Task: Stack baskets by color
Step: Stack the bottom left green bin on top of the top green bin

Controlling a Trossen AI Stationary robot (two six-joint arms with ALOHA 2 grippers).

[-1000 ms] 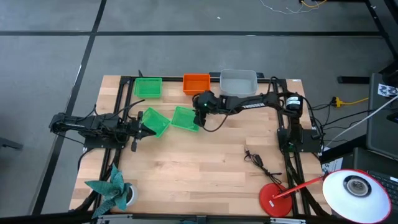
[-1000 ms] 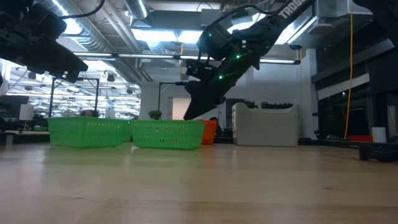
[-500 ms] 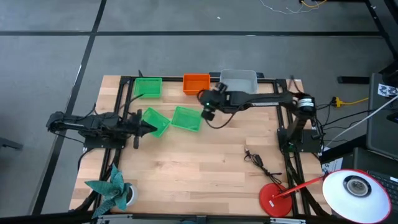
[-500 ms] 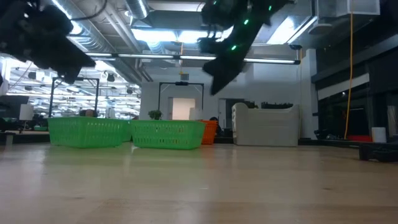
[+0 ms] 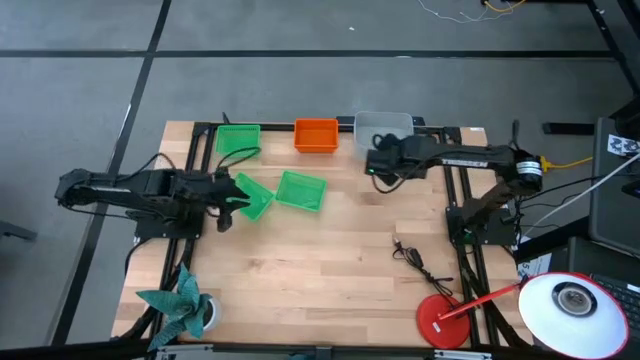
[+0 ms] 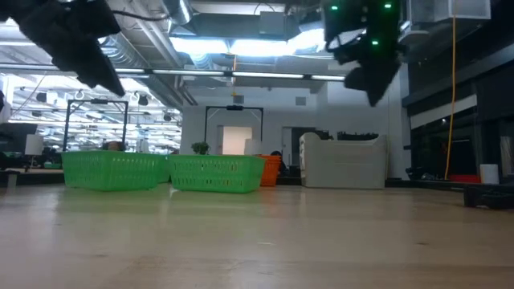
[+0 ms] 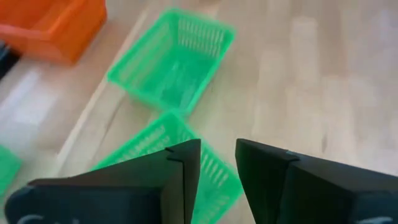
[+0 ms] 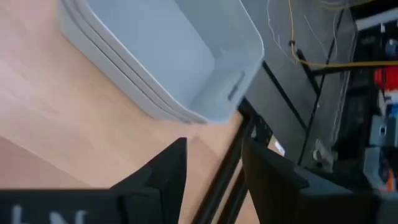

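Two green baskets sit on their bases mid-table. A third green basket, an orange basket and a nested pile of pale grey baskets stand along the far edge. My left gripper hovers above the left mid-table green basket, open, nothing between its fingers. Raised beside the grey pile's near side, my right gripper is open and empty. In the low view my left gripper and right gripper both hang high above the table.
A red round lamp base with its white head stands at the near right. A black cable lies on the wood beside it. A teal potted plant stands near left. Bare wood fills the table's middle and near part.
My right gripper has left the right mid-table green basket, risen and swung toward the table's right, ending beside the grey pile. My left gripper has opened above the left green basket. The baskets have stayed in place.
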